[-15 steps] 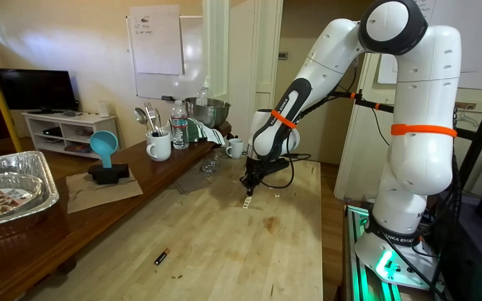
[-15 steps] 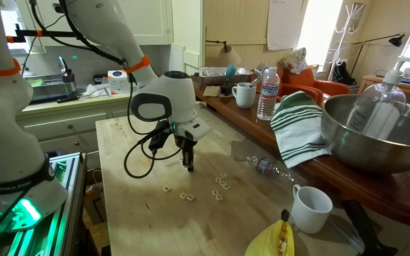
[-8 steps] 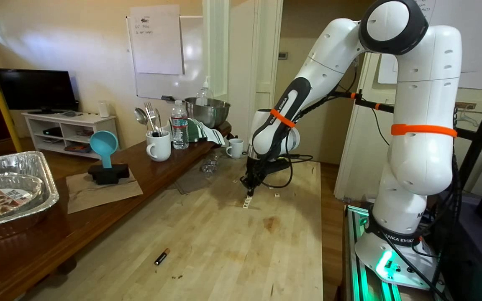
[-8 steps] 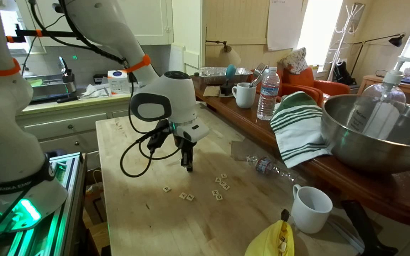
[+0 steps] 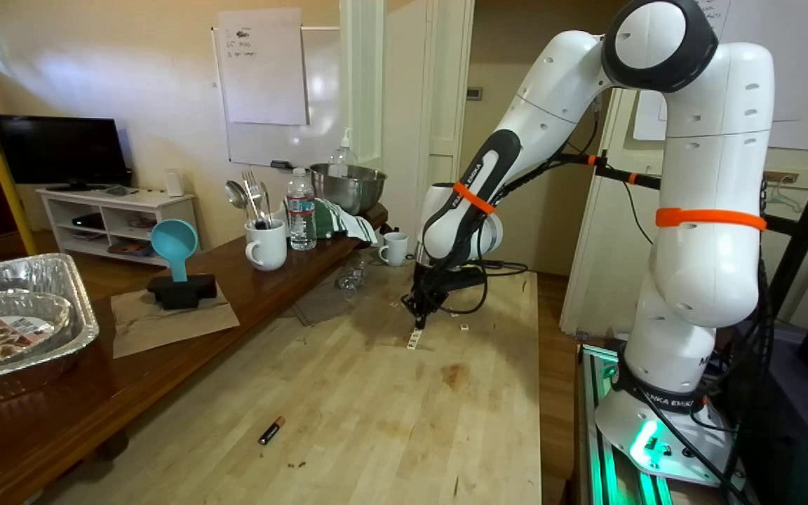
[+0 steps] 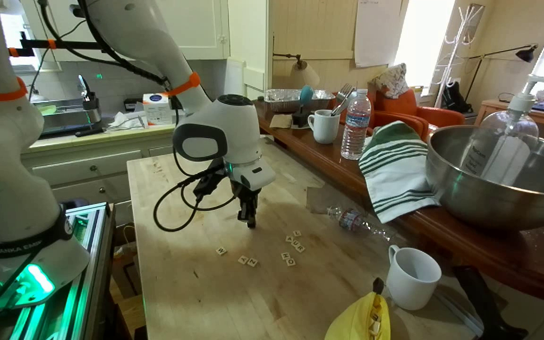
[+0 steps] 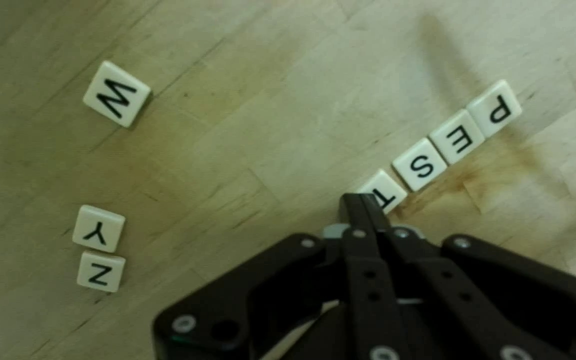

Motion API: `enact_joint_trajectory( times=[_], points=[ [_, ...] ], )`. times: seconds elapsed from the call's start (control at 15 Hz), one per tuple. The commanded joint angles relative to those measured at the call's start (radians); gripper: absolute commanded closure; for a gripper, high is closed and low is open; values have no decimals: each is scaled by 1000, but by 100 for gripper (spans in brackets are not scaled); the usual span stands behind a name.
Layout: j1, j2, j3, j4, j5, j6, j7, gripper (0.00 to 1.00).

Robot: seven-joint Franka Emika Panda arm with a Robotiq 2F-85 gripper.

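My gripper [image 7: 361, 197] has its fingertips pressed together, with nothing seen between them. They point down and overlap the edge of a cream T tile [image 7: 385, 190]; touching or just above it, I cannot tell. A slightly spaced row continues with an S tile [image 7: 419, 165], an E tile [image 7: 456, 136] and a P tile [image 7: 494, 109]. A W tile [image 7: 117, 94], a Y tile [image 7: 99, 228] and an N tile [image 7: 101, 271] lie apart to the left. The gripper shows low over the wooden table in both exterior views [image 5: 419, 324] [image 6: 251, 225].
More letter tiles [image 6: 295, 243] lie nearby. A lying bottle [image 6: 354, 222], white mug [image 6: 413, 278] and yellow pouch [image 6: 361, 318] are on the table. A battery [image 5: 271, 431] lies in front. A raised brown ledge [image 5: 186, 337] holds a bowl, towel, bottle and foil trays.
My gripper and wrist have turned slightly, and the cable loop has swung outward. The fingertips stay at about the same spot. The tiles in view have not visibly moved.
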Motion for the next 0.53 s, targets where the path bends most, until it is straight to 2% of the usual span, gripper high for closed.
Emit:
enact_joint_trajectory(
  times=[0.0, 0.47],
  points=[
    [14, 55, -1, -13, 33, -33, 27, 100],
    [16, 53, 6, -14, 54, -41, 31, 100]
  ],
)
